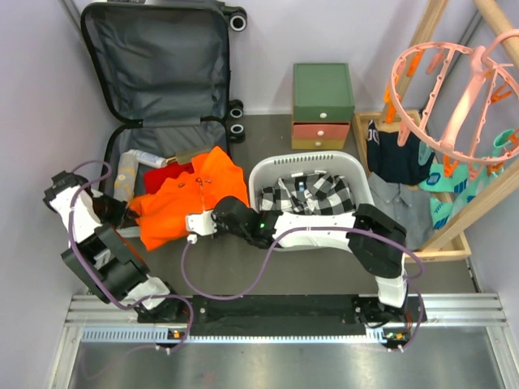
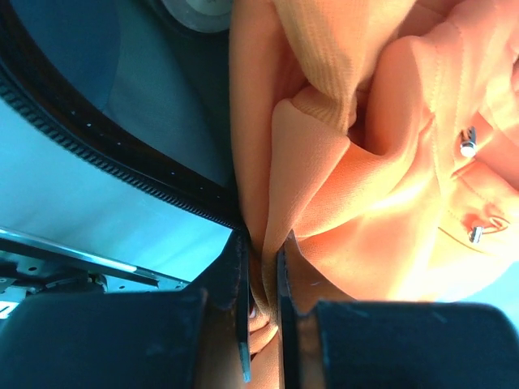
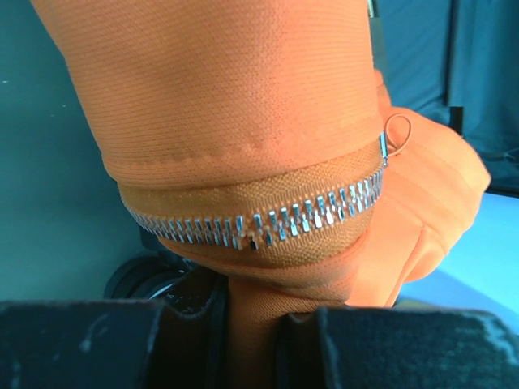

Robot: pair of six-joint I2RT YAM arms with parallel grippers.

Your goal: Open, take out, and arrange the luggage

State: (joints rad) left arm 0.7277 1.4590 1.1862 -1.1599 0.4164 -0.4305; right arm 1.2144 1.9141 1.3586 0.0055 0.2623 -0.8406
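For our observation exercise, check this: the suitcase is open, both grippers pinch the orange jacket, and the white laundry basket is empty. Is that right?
Not quite: the white laundry basket holds a black-and-white checked garment, seen in the top external view. The rest stands: the suitcase is open, and the left gripper and right gripper pinch the orange jacket.

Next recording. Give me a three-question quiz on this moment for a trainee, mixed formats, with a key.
1. True or false: the black-rimmed suitcase with dark grey fabric lining is open.
2. The left gripper is shut on: A) the orange zip-up jacket; B) a pink peg hanger; C) a green drawer box.
3. What lies in the white plastic laundry basket?
Key: 1 true; 2 A; 3 a black-and-white checked garment.
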